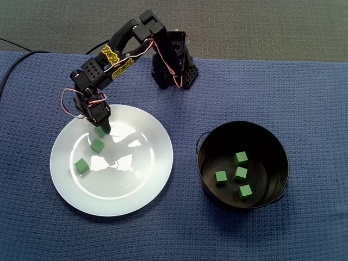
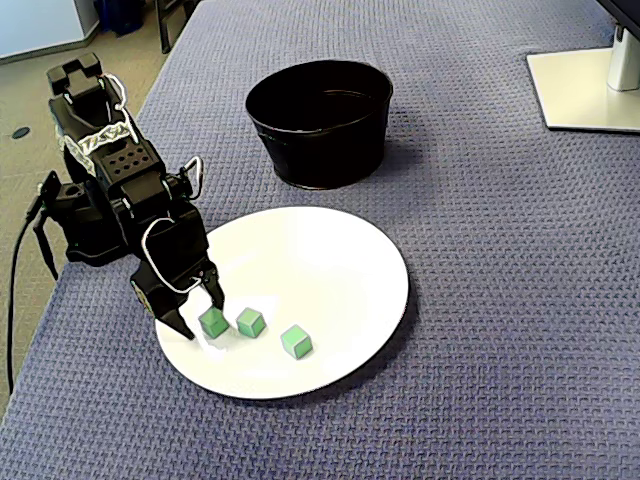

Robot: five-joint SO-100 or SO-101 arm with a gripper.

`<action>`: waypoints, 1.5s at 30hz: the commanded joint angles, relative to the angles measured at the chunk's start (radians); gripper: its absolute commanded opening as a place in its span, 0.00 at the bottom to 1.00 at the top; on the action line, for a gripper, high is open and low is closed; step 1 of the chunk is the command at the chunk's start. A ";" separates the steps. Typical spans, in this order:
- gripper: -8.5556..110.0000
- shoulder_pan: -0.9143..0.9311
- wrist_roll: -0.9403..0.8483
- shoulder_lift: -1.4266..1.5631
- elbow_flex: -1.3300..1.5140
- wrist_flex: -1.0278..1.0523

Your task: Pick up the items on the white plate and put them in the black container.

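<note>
- Three small green cubes (image 2: 212, 321) occupy the round white plate (image 2: 330, 260); one sits between the fingertips.
- Black two-finger gripper (image 2: 199, 312): jaws spread, straddling it for pinching.
- Round black container (image 2: 320, 150) stands well aside.

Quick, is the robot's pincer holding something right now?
Pincer: open, fingers either side of a small green cube resting on the round white plate, not pinching it yet.

Green cubes (image 1: 97, 145), white plate (image 1: 136, 187), black container (image 1: 261, 140) — blue waffle-weave cloth (image 1: 272, 87).
</note>
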 commanded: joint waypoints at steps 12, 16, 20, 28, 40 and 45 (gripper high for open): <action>0.07 -0.025 0.120 0.067 -0.028 -0.011; 0.07 -0.038 0.147 0.130 -0.152 0.250; 0.07 -0.127 0.253 0.198 -0.370 0.634; 0.07 -0.532 0.732 0.331 -0.879 0.834; 0.07 -1.292 1.394 0.319 -1.068 0.382; 0.07 -1.427 1.420 0.279 -0.630 0.025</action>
